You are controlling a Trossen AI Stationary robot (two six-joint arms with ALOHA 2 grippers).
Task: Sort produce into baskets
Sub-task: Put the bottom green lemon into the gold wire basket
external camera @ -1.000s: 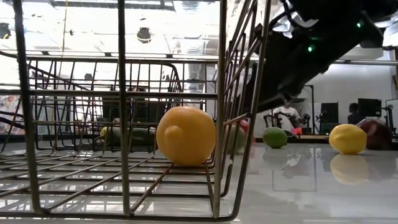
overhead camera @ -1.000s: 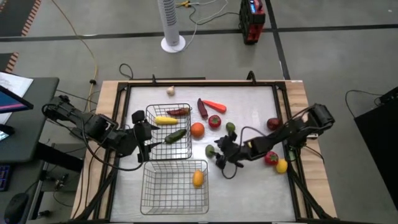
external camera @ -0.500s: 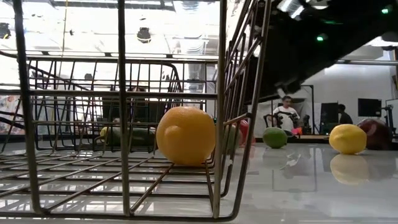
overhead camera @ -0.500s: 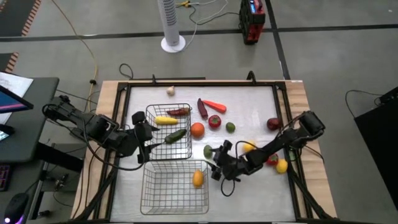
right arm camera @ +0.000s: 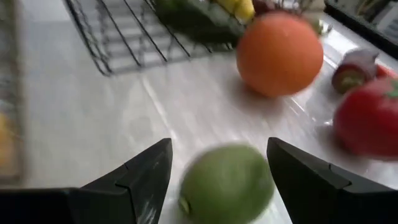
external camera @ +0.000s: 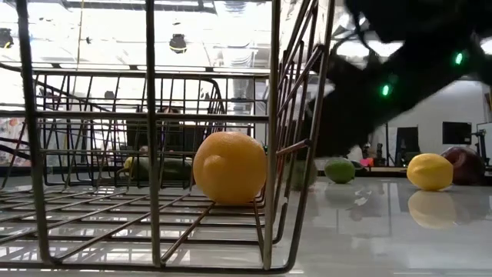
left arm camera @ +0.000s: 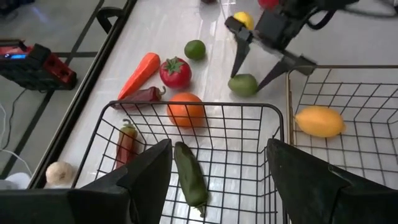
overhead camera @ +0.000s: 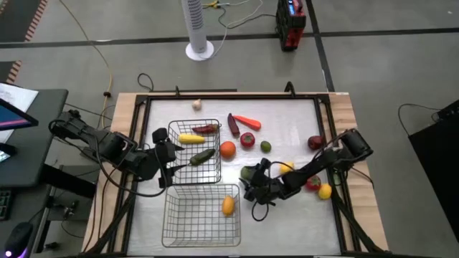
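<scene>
My right gripper (overhead camera: 249, 180) is open just right of the near basket (overhead camera: 166, 215). Its fingers stand on either side of a green round fruit (right arm camera: 227, 183) that rests on the table; the left wrist view shows this too (left arm camera: 243, 84). My left gripper (overhead camera: 166, 163) is open and empty at the left rim of the far basket (overhead camera: 219, 152). That basket holds a yellow corn (overhead camera: 191, 138), a red chilli (overhead camera: 206, 129) and a green cucumber (overhead camera: 202, 156). An orange-yellow fruit (overhead camera: 228, 206) lies in the near basket.
Loose on the table are an orange (overhead camera: 227, 149), a tomato (overhead camera: 247, 140), a lime (overhead camera: 265, 146), a carrot (overhead camera: 247, 122), an eggplant (overhead camera: 234, 125) and garlic (overhead camera: 196, 104). A dark red fruit (overhead camera: 315, 142), a lemon (overhead camera: 285, 168) and red and yellow fruits (overhead camera: 319, 188) lie near my right arm.
My right gripper has swung first toward the near edge and then back toward the far edge. It now straddles the green fruit and has stayed open. The fruit has shifted a little to the right.
</scene>
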